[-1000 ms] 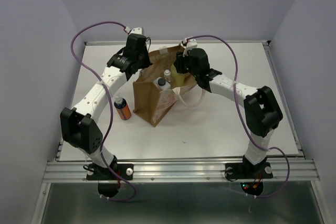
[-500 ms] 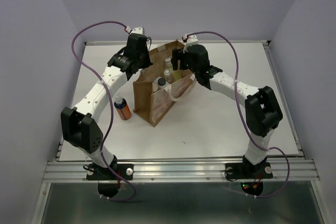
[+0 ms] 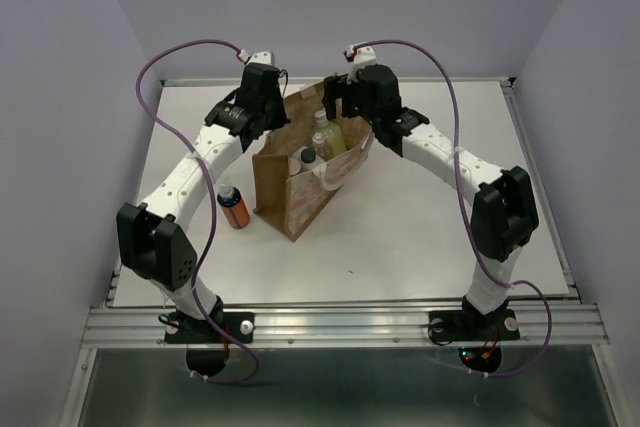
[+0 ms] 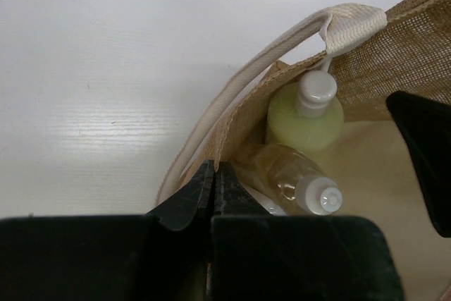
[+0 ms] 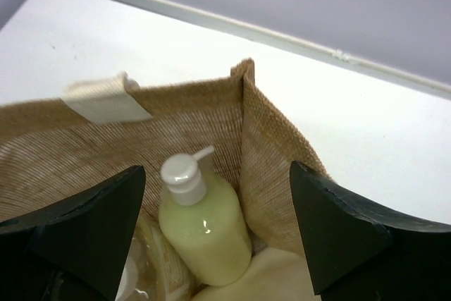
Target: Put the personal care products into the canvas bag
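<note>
Right wrist view: your right gripper is hanging spread wide over the pale yellow-green bottle, standing inside the canvas bag. Your left gripper is pinching the bag's rim, probably holding the mouth open. The orange bottle is waiting outside, beside the bag.

Left arm and right arm: white link shells, chunky black joint housings. Purple cable off each wrist. Black base plates, red/green LEDs under right one. Tool fingers black, wedge-shaped.
</note>
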`<state>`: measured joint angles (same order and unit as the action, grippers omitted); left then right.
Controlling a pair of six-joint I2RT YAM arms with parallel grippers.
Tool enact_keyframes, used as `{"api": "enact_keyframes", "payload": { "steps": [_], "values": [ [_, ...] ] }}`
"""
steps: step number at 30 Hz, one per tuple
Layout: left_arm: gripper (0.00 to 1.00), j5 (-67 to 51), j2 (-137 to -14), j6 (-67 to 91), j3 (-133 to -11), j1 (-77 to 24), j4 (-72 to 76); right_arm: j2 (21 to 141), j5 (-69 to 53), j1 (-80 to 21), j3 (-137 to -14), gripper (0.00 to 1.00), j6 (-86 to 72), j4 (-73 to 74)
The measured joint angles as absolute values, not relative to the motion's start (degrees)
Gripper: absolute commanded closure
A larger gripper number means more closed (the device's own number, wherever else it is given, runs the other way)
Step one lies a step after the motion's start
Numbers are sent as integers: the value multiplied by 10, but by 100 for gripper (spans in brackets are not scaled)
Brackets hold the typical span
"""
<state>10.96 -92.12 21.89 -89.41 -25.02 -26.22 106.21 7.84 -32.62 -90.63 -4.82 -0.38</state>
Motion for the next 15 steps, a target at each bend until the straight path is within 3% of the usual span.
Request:
{"api": "enact_keyframes", "payload": {
  "steps": [3, 15],
  "values": [
    [100, 110, -922, 219, -895, -250, -265, 1054, 78, -326, -940, 0, -46, 17],
    [100, 117, -940, 216, -924, -250, -285, 932, 143, -322, -952, 0, -146, 156]
  ]
}}
